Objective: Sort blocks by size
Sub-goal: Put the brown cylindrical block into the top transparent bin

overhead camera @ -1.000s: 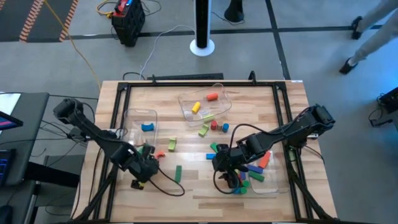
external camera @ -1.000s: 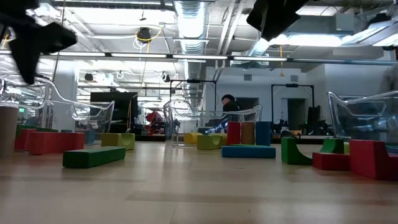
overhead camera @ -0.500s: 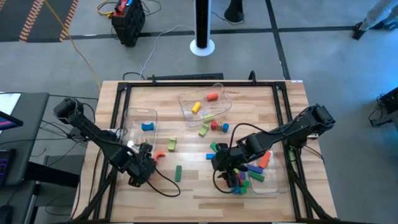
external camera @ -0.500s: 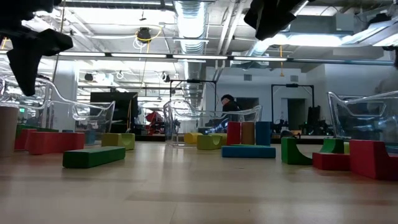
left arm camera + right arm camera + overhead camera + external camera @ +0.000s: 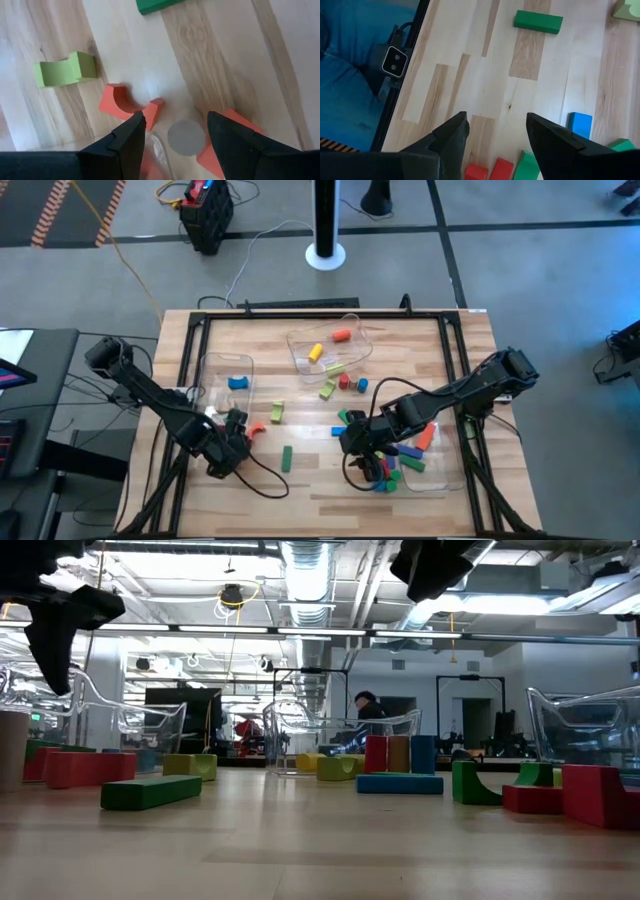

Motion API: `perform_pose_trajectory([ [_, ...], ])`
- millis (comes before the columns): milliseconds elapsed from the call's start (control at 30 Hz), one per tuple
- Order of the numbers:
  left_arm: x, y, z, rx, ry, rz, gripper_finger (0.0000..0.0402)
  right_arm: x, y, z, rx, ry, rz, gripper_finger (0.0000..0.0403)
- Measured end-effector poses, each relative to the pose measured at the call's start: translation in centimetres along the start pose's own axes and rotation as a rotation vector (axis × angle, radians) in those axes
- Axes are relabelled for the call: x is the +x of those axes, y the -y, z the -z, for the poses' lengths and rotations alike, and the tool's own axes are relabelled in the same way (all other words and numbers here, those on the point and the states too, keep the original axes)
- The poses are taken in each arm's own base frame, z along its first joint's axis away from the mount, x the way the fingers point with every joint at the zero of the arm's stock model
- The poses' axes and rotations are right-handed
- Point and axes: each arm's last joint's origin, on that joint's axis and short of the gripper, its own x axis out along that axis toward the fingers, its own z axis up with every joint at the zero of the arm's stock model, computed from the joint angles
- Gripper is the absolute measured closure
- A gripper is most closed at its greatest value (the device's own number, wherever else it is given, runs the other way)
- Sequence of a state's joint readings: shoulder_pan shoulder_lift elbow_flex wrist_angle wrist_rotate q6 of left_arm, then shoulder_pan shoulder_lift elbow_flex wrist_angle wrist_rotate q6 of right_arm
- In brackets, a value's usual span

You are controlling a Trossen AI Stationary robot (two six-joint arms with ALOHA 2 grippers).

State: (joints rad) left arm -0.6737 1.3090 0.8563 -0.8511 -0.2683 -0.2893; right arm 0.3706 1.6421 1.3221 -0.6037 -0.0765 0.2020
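Blocks lie scattered on the wooden table [image 5: 320, 490]: a green bar [image 5: 287, 458], an orange arch [image 5: 257, 429], a light green arch [image 5: 276, 412], red and blue pieces [image 5: 350, 383]. My left gripper [image 5: 175, 122] hangs open above the table near the left bin [image 5: 226, 380]. Below it lie the orange arch [image 5: 131, 106], a grey-topped cylinder [image 5: 186, 137] and another orange block [image 5: 227, 142]. My right gripper [image 5: 497, 125] hangs open over the near middle of the table, above red [image 5: 490, 170], green and blue [image 5: 580, 125] blocks.
Clear plastic bins stand at the left, at the far middle [image 5: 330, 345] holding yellow and orange blocks, and at the near right [image 5: 428, 465] holding several blocks. A black frame [image 5: 190, 380] runs round the table. Bare wood lies along the near edge.
My left gripper has rolled a little about its own line over the orange blocks, staying open. The blocks have not moved.
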Motion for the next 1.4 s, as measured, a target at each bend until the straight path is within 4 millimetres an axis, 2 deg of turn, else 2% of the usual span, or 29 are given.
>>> perform_pose_trajectory([
  [233,-2.2,0.7,-1.8,0.079,0.122,-0.030,0.0196,0.6,0.4,0.6,0.006,0.000,0.004,0.0168],
  [400,-0.3,1.7,-2.9,0.203,0.046,-0.023,0.0196,0.6,0.9,0.4,0.015,0.011,0.010,0.0168],
  [500,1.7,2.5,-3.4,0.315,-0.111,-0.045,0.0196,0.6,1.2,0.2,0.022,0.023,0.014,0.0168],
  [667,2.4,3.2,-5.1,0.416,-0.184,-0.068,0.0196,0.6,1.3,0.2,0.024,0.028,0.015,0.0168],
  [767,2.5,3.1,-5.0,0.459,-0.215,-0.060,0.0196,0.6,1.1,0.2,0.021,0.027,0.013,0.0168],
  [967,2.7,2.5,-4.6,0.436,-0.272,-0.015,0.0196,0.6,0.7,0.3,0.010,0.025,0.006,0.0168],
  [1167,2.7,2.1,-3.3,0.435,-0.296,-0.002,0.0196,0.7,0.1,0.4,-0.005,0.026,0.017,0.0168],
  [1267,2.3,1.8,-2.7,0.408,-0.282,-0.005,0.0196,0.7,-0.3,0.5,-0.013,0.023,0.012,0.0168],
  [1400,1.5,1.6,-3.0,0.395,-0.214,-0.001,0.0196,0.7,-0.3,0.5,-0.013,0.024,0.012,0.0168],
])
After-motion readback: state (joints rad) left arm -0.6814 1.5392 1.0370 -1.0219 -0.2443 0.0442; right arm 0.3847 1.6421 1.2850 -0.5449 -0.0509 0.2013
